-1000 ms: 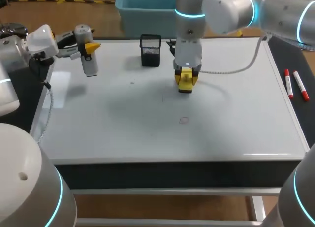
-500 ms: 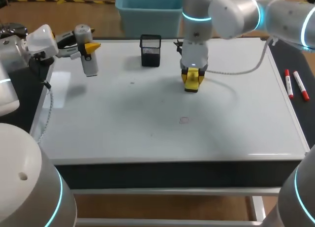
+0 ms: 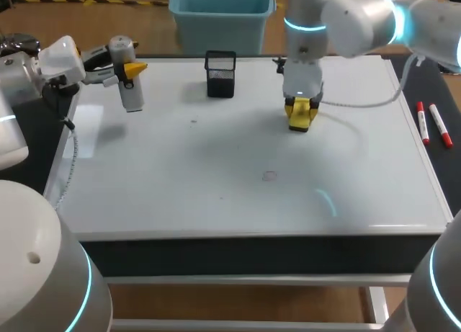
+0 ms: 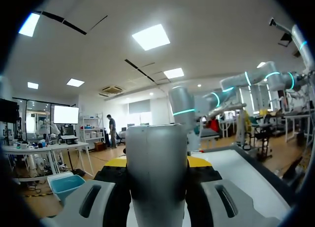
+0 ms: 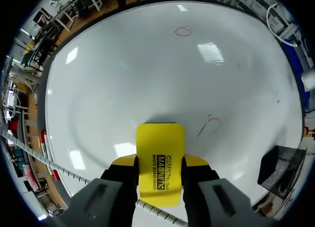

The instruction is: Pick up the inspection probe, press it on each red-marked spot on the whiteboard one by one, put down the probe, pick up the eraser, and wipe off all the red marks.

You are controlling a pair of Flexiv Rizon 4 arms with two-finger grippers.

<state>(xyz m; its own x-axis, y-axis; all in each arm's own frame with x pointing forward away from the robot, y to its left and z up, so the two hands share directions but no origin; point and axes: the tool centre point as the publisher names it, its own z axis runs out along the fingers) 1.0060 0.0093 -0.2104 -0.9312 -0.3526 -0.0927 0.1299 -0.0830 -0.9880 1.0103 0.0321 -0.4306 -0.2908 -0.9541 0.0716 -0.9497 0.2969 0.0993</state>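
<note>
My right end effector (image 3: 300,109) is clamped from both sides on the yellow eraser (image 5: 160,163), at the far part of the whiteboard (image 3: 180,195), right of the black mesh holder (image 3: 220,74). A faint red circle (image 3: 269,176) lies nearer, mid-board. My left end effector (image 3: 131,70) has its fingers closed on the grey inspection probe (image 3: 130,94) over the far left corner
</note>
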